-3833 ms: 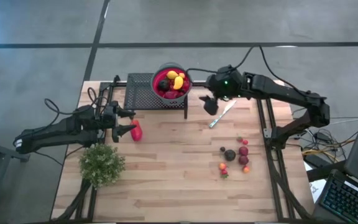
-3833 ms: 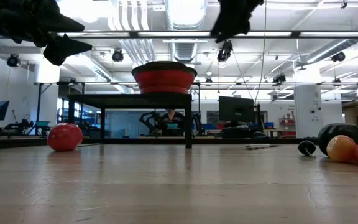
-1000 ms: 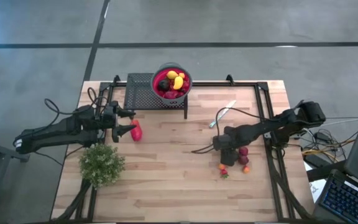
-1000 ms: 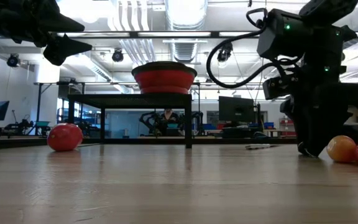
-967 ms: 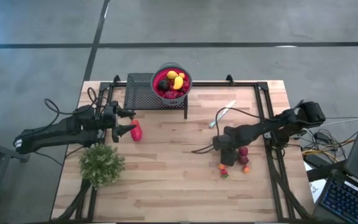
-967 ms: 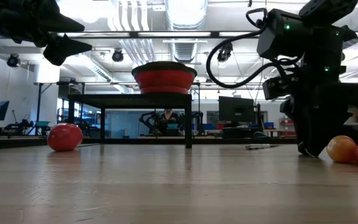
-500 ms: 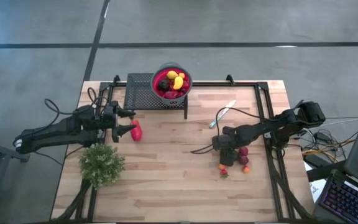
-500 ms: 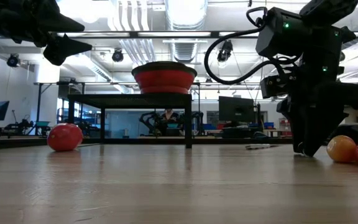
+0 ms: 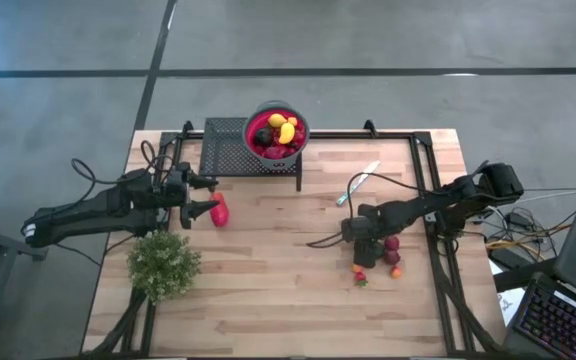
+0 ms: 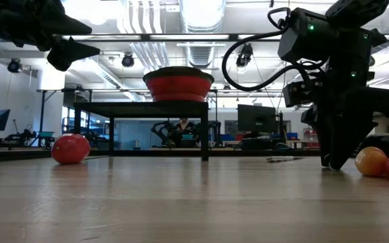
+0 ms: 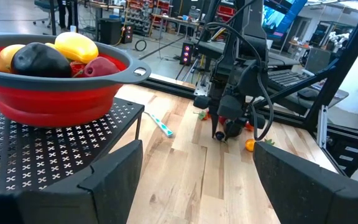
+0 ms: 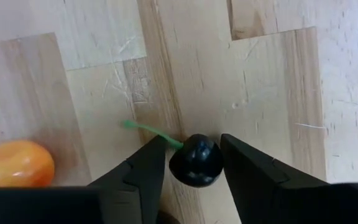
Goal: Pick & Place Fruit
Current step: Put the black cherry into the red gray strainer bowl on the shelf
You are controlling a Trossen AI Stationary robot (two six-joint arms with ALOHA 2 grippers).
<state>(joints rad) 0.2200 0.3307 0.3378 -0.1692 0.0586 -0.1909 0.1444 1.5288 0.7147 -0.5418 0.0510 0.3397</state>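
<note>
Wooden table (image 9: 268, 270) wide open below, mesh rack (image 9: 230, 148) at the far edge carrying the red bowl (image 9: 277, 133), already loaded with yellow, dark and red fruit (image 11: 42, 55). Bushy plant (image 9: 164, 264) sits at the near left. Left gripper (image 9: 204, 197) hovers with jaws spread wide and nothing in them, the large red fruit (image 9: 220, 210) on the table well below its tips. Right gripper (image 12: 194, 163) is down at the table among the loose fruit cluster (image 9: 383, 258), fingers (image 12: 145, 168) pressed against both sides of a small dark berry (image 12: 196, 161) with a green stem; an orange fruit (image 12: 14, 163) lies close by. Silver knife (image 9: 358, 183) rests near the rack
</note>
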